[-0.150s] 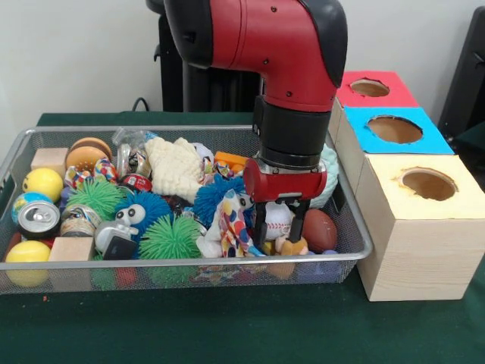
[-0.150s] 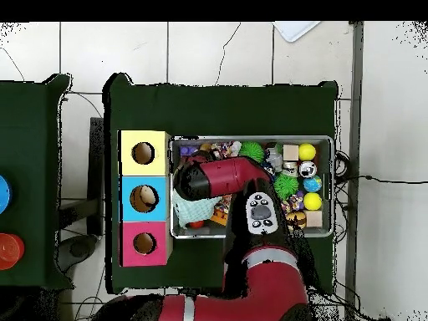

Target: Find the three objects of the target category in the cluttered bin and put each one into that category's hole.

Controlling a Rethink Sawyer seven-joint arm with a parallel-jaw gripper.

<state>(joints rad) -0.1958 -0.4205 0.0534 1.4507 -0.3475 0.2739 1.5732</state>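
The baseball [image 1: 277, 220] lies in the wire bin [image 1: 189, 269] at the end nearest the three boxes, just behind the tool's fingers. The tool's two black fingers [image 1: 260, 224] stand apart in front of the ball, which shows behind them through the gap, with no clear sign that they press it. Just beside the baseball, toward the boxes, rests the brown football [image 1: 320, 230], its long axis running roughly along the bin's short side. Judged from this, the coming move turns on a front-to-back relation: the ball sits behind the fingers, not between them, so closing them is not all that remains. The yellow box [image 1: 424, 227] with its hole [image 1: 428, 183] stands just beyond the bin's end wall, nearest of the three
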